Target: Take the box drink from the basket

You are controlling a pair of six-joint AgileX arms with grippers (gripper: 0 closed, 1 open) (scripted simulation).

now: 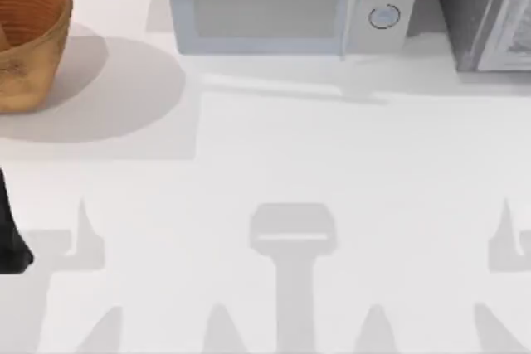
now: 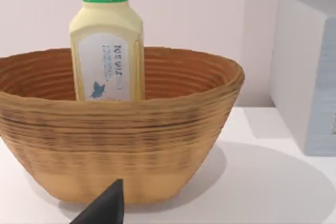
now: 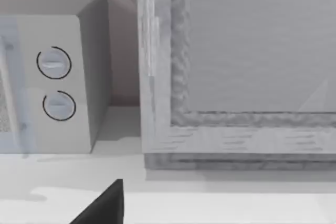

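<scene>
Standing upright in the basket (image 2: 121, 145), the box drink (image 2: 107, 40) looks light, rigid, smooth; grasp its flat-sided body. Left gripper's (image 2: 105, 208) opening cannot be told.

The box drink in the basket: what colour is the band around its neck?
Green, with pale lettering. The band on the box drink shows best in the left wrist view.

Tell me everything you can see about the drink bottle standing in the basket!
The box drink is a small pale yellow container with squared shoulders, a green band around its neck and a white label with a little blue butterfly print. Its top runs past the picture's edge in the left wrist view. It stands upright inside the basket, a woven orange-brown bowl with a ribbed inside, and the basket's front wall hides its lower part. No gripper touches it.
</scene>
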